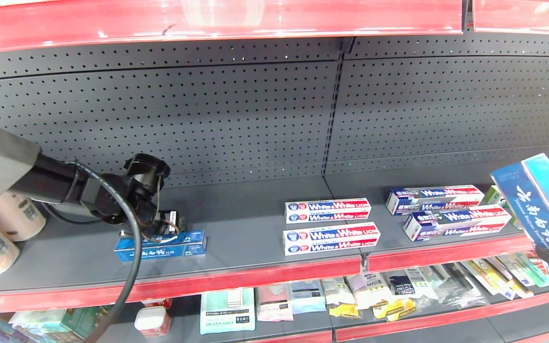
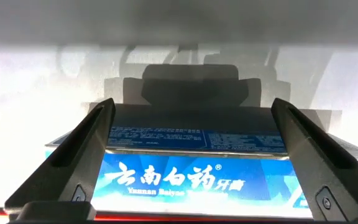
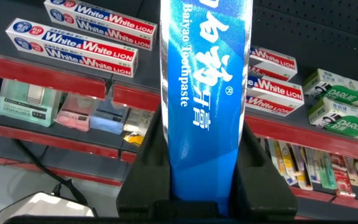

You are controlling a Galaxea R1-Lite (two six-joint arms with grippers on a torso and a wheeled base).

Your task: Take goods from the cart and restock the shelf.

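- Right under my left fingers [image 2: 82, 152] the blue toothpaste box [image 2: 185, 177] lies flat on the shelf [image 1: 250, 228]. The fingers are spread apart, both over the box and not pinching it, so I'd say that one's placed.
- And the other arm?
- My right fingers [image 3: 146, 171] are clamped on a second blue box [image 3: 204, 74] that sticks straight out beyond the tips. It's held by one end, I guess so the free end can slide onto the shelf first. The white toothpaste boxes [image 3: 89, 43] sit well beyond it.
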